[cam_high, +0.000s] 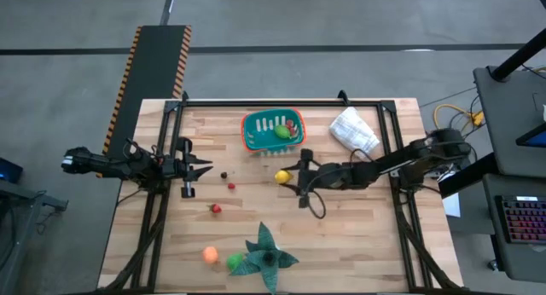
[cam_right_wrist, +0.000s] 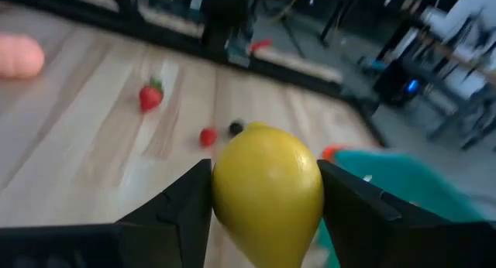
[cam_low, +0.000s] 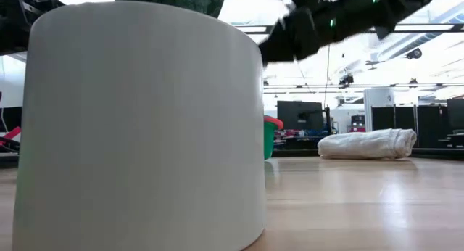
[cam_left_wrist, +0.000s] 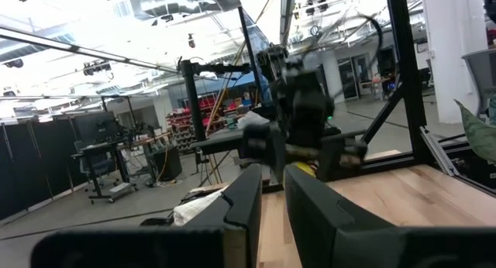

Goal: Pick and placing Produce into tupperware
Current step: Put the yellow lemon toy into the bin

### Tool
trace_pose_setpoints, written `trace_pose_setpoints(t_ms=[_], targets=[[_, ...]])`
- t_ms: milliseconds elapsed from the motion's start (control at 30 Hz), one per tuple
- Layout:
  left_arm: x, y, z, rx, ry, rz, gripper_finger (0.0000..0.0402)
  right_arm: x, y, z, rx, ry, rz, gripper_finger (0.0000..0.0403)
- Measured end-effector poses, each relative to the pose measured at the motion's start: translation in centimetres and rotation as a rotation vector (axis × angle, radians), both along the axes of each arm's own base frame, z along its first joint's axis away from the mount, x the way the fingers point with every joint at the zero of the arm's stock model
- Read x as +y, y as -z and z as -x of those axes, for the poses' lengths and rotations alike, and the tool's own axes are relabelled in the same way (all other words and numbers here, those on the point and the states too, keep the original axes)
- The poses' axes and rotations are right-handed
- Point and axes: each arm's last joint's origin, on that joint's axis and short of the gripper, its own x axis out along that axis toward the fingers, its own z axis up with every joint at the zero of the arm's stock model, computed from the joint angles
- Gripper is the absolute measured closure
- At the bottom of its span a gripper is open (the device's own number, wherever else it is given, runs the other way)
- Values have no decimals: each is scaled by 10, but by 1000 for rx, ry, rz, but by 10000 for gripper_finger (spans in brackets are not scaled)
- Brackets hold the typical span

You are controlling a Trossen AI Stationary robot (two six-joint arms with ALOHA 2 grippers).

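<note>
We find the right gripper (cam_right_wrist: pixel 267 194) clenched on a yellow lemon (cam_right_wrist: pixel 267 192), held above the table near its middle. The tub (cam_high: pixel 273 130), already holding green produce (cam_high: pixel 281 132), lies just beyond the gripper toward the table's far edge. The left gripper (cam_high: pixel 203 168) waits shut at the left side, farther from the tub.

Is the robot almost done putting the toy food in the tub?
Not yet. One green rounded toy fruit already lies in the teal tub with the orange-red rim. The right hand holds a yellow lemon beside the tub. Still on the table: a strawberry, small red and dark berries, and an orange piece.
</note>
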Motion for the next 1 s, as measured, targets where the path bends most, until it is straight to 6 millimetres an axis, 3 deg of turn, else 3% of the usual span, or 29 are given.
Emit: trace_pose_setpoints(t_ms=[267, 500, 800, 1000], targets=[[0, 1, 0, 7, 0, -1, 356, -6, -50, 25, -111, 30, 104, 212], [0, 2, -1, 17, 0, -3, 356, -9, -80, 47, -191, 27, 115, 212], [0, 2, -2, 22, 0, -4, 356, -13, -99, 72, -192, 24, 127, 212], [0, 2, -2, 22, -1, -4, 356, -17, -91, 87, -97, 73, 111, 212]])
